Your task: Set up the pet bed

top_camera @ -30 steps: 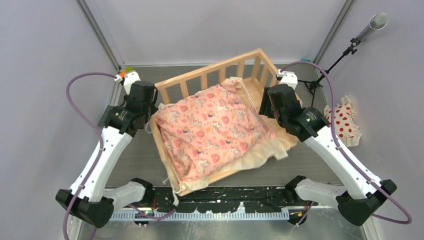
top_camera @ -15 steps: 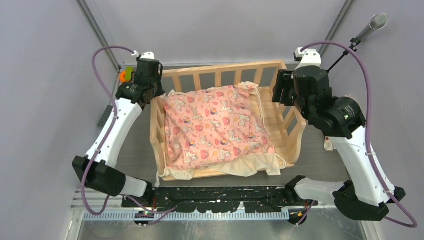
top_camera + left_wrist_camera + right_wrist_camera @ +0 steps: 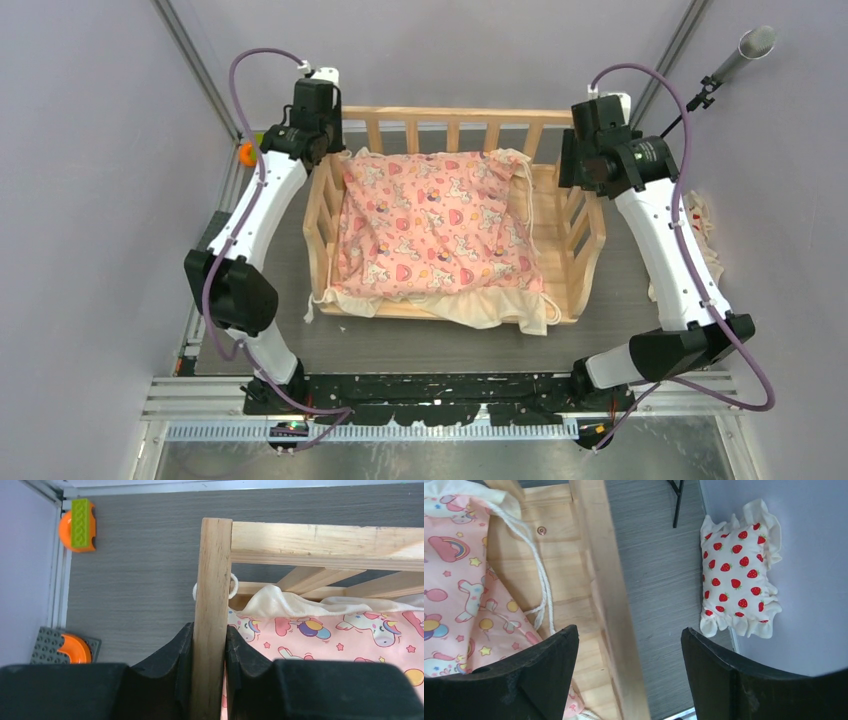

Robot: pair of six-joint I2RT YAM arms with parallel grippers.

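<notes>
one pet bed (image 3: 455, 114) stands upright on the grey table (image 3: 400, 345), toward its far side, with its long rails running left to right. the frame is light wood with slatted rails and a plank base. a pink cartoon-print cushion (image 3: 430, 225) lies inside it and covers the left and middle of the base. the right strip of plank is bare but for a white cord (image 3: 543, 580). the cushion's cream edge hangs over the near rail.

left gripper (image 3: 209, 645): at the far left corner, both fingers clamped on the corner post, one pad flat against each side.

right gripper (image 3: 629, 635): at the far right corner, fingers wide apart astride the right end rail, with a gap on each side of the rail. it holds nothing.

a white pillow (image 3: 739, 570) with red strawberries lies on the table right of the bed, apart from it, against the right wall. an orange block topped by a green brick (image 3: 80, 525) sits at the table's far left edge, a grey plate with an orange piece (image 3: 62, 647) nearer along that edge.
</notes>
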